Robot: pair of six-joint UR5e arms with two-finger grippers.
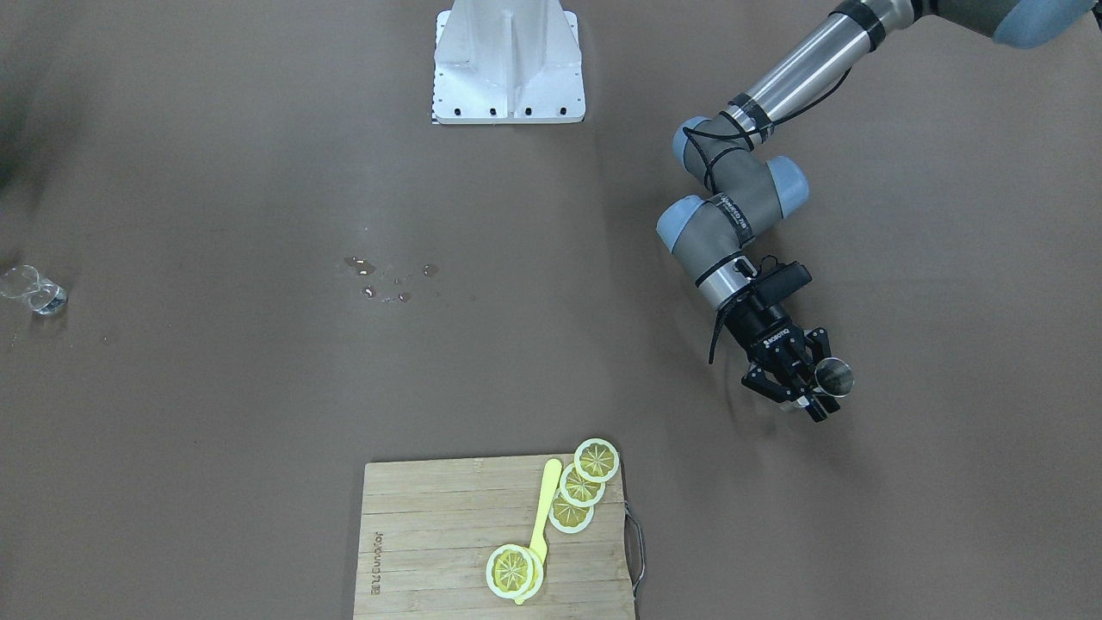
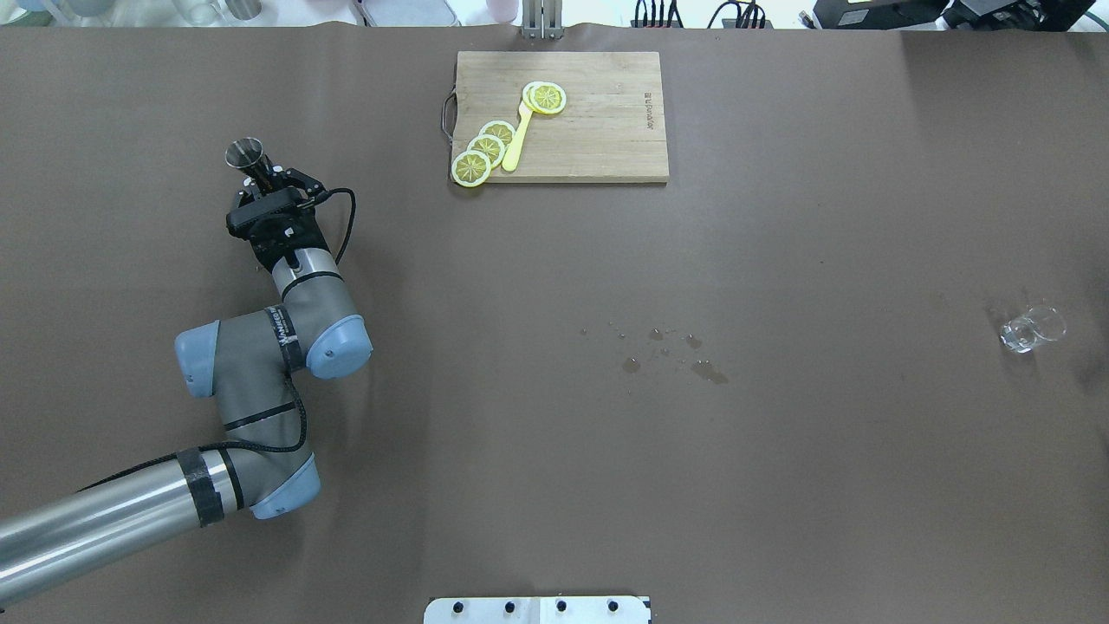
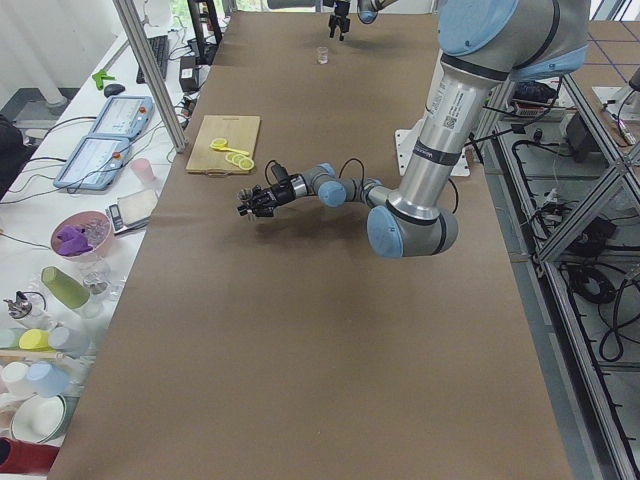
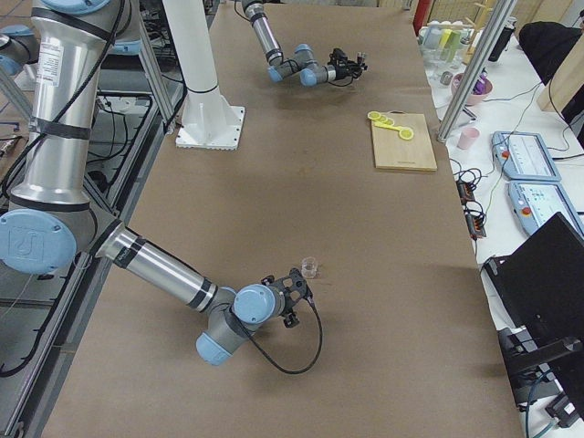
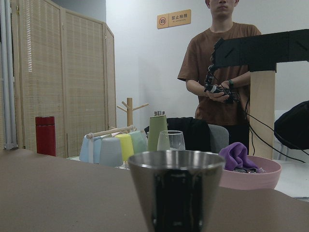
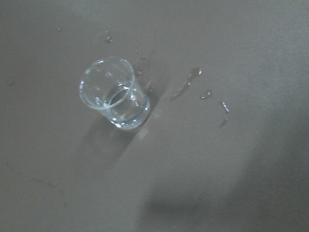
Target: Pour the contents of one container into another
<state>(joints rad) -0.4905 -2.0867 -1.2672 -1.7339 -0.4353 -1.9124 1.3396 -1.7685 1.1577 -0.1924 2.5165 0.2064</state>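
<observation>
Robotics lab: teach pendants (image 3: pixel 95 160) beside table (image 3: pixel 300 320), alu frame posts (image 3: pixel 150 75), person (image 5: pixel 217 53) w/ controller (image 5: pixel 219 91).

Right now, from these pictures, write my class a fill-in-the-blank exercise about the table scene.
1. The steel cup is gripped by the pincer of the robot's ____ arm.
2. On the wooden cutting board lie several yellow ____ slices.
3. The clear glass stands ____ on the table.

Missing words: left; lemon; upright.
</observation>
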